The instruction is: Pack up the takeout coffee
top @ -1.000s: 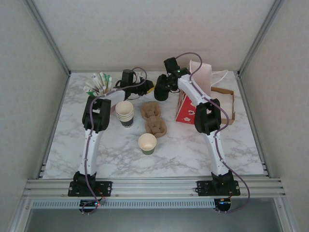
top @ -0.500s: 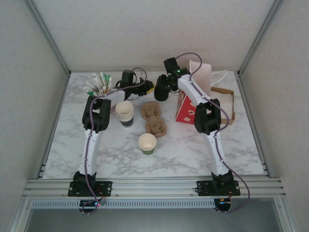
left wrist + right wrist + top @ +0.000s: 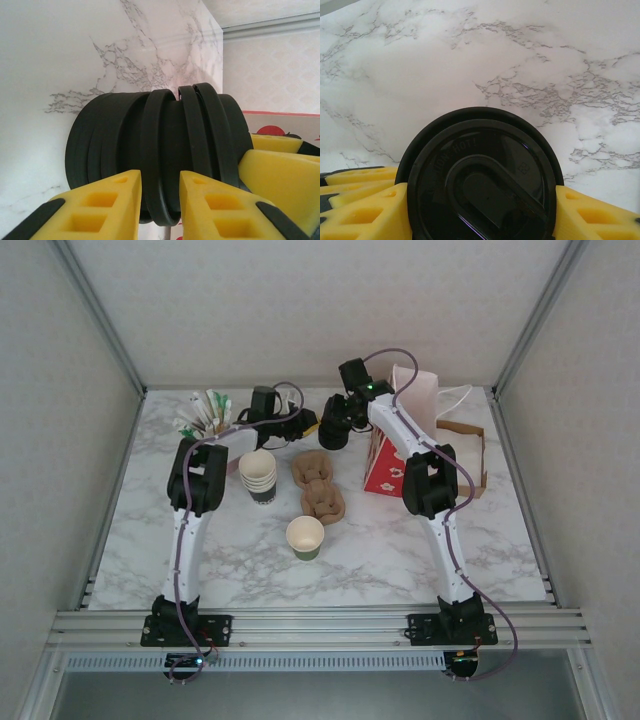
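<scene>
The single cream-white cup [image 3: 305, 537] with a dark base stands open-topped at the table's middle front. At the back centre, my right gripper [image 3: 335, 430] is shut on the black stack of lids [image 3: 480, 150], a yellow finger [image 3: 365, 210] pressing each side of it. My left gripper [image 3: 160, 180] meets that stack edge-on. Its two pads sit tight against the rim of one black lid [image 3: 161, 150] partway along the stack [image 3: 105, 135]. From above, the left gripper [image 3: 300, 425] sits just left of the stack.
A taller stack of nested cups [image 3: 259, 475] stands left of centre, beside a brown pulp carrier [image 3: 318, 485]. A red paper bag and a brown box lie at back right. Packets [image 3: 205, 412] sit at back left.
</scene>
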